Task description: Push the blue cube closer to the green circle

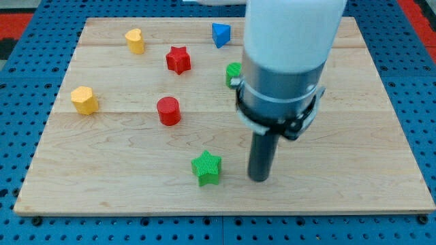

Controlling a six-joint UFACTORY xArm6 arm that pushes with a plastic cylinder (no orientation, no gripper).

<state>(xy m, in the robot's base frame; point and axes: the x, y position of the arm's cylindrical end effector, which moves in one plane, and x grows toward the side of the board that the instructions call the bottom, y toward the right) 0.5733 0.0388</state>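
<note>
The blue block [220,34], a wedge-like cube, sits near the view's top centre of the wooden board [102,184]. The green circle [234,73] lies below and slightly right of it, partly hidden behind my arm's grey body. My tip [259,179] rests on the board near the view's bottom centre, well below both blocks and just right of the green star [206,167].
A red star [178,60] and a red cylinder [168,111] lie left of centre. A yellow heart [135,41] is at the top left and a yellow hexagonal block [84,100] at the left. Blue pegboard surrounds the board.
</note>
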